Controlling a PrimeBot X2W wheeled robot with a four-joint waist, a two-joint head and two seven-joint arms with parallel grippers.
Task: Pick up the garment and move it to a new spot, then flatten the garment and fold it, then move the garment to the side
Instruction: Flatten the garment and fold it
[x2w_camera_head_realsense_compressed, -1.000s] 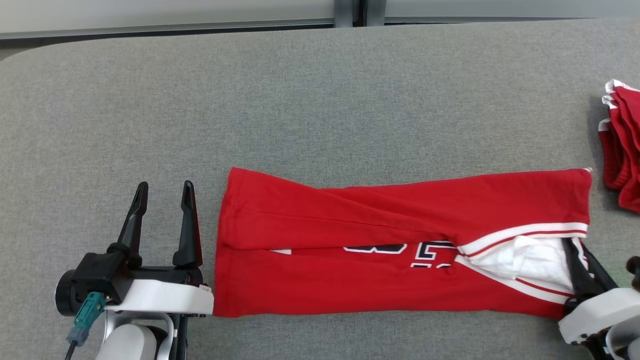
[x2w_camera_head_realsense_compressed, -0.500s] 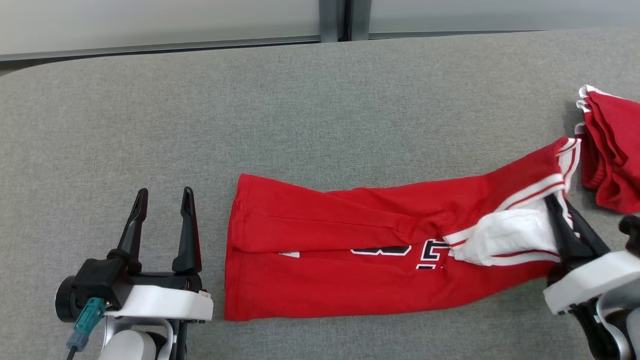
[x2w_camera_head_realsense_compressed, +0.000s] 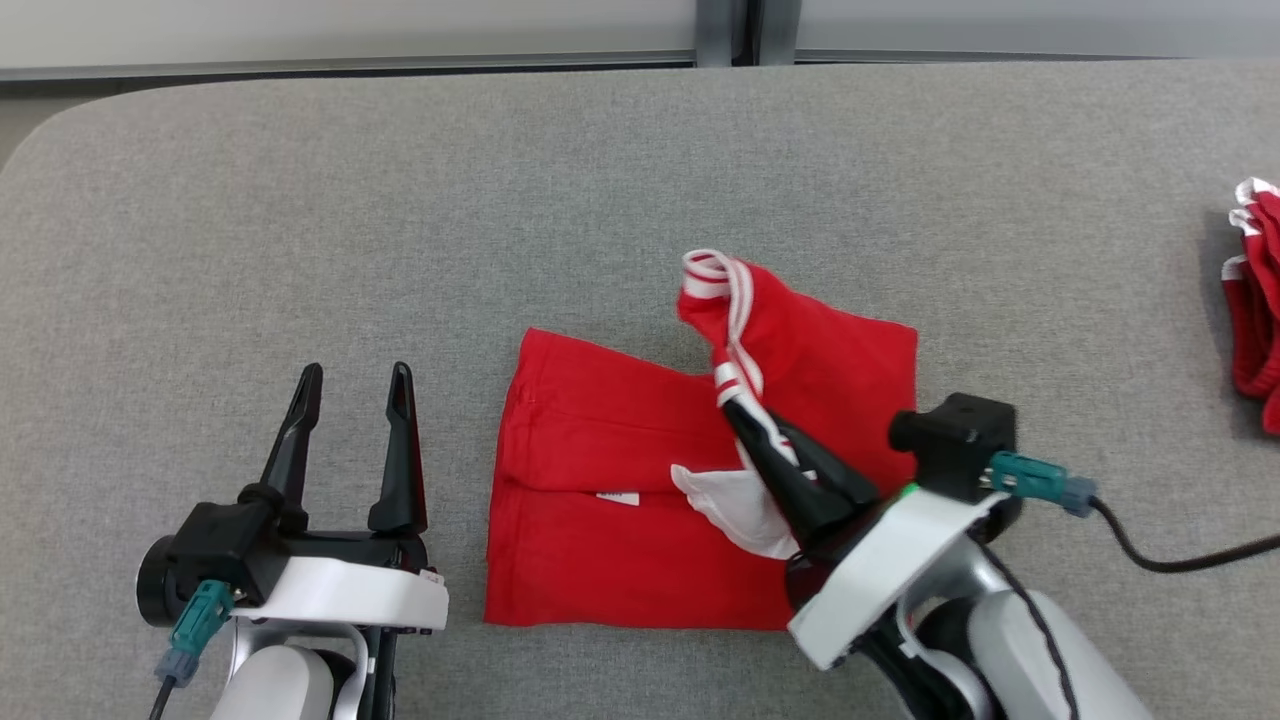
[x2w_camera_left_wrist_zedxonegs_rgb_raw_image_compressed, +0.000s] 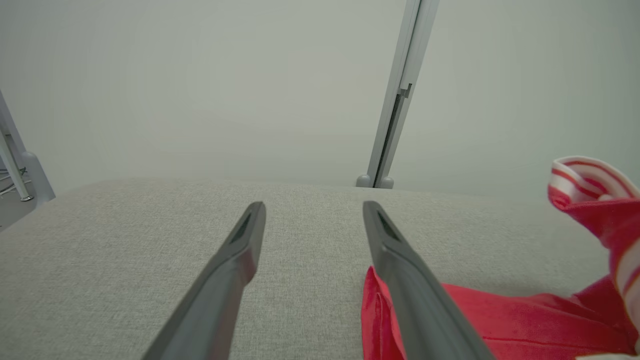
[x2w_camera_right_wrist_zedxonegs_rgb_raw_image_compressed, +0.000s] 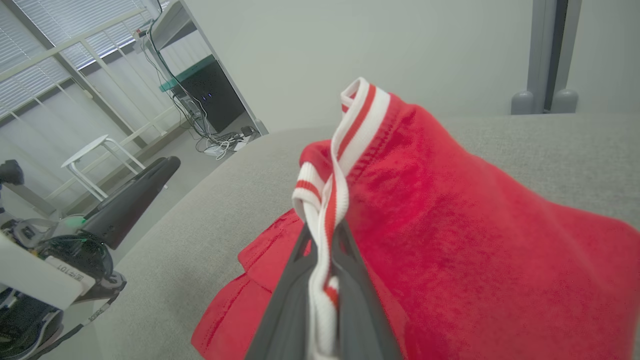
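Garment: we see the red garment (x2w_camera_head_realsense_compressed: 600, 520) near the middle of the grey worktop (x2w_camera_head_realsense_compressed: 560, 170). Its left part lies flat and its right end is lifted and bent over it.
Right pincer: our right pincer (x2w_camera_head_realsense_compressed: 738, 415) is closed tight on the white-and-red striped hem and holds it above the flat part.
Left pincer: our left pincer (x2w_camera_head_realsense_compressed: 356, 372) stands wide with nothing in it, just beside the garment's left edge.
Other cloth: we see a red pile (x2w_camera_head_realsense_compressed: 1255, 300) at the right edge, well apart.

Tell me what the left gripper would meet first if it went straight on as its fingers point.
Probably nothing: ahead of the left gripper lies bare table as far as the views show. The red garment lies beside it, off that line.
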